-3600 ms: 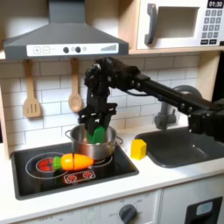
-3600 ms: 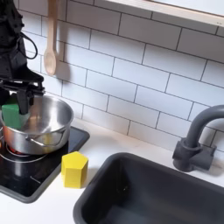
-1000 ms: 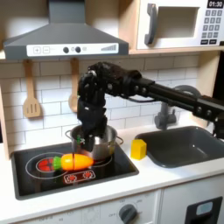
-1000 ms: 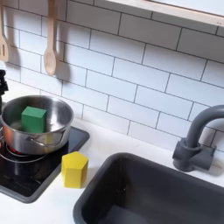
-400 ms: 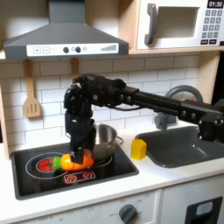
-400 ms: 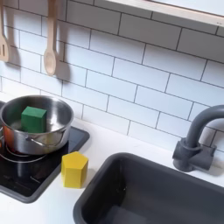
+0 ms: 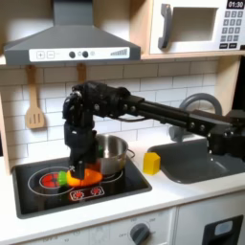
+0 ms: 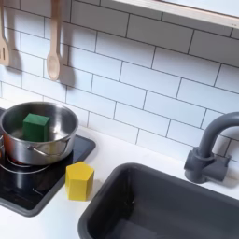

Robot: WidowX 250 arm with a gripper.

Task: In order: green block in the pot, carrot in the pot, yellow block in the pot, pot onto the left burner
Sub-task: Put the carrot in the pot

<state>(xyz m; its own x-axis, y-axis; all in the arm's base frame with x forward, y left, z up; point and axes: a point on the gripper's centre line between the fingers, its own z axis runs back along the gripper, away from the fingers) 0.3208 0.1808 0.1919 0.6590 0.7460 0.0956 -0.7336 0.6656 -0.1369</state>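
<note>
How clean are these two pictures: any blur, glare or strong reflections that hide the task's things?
In the first exterior view, the picture is soft overall; the gripper sits over the carrot, whose outline smears. In the second exterior view, focus is sharper: the green block reads clearly inside the pot, whose shiny wall mirrors its surroundings; the yellow block is crisp, and the black cooktop shows gloss.

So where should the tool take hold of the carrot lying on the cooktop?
Probably from above, across the thick orange middle of the carrot. In the first exterior view it lies flat on the cooktop beside the pot, leafy end to the first exterior view's left, so the narrow width suits the jaws. The tool hangs right over it.
</note>
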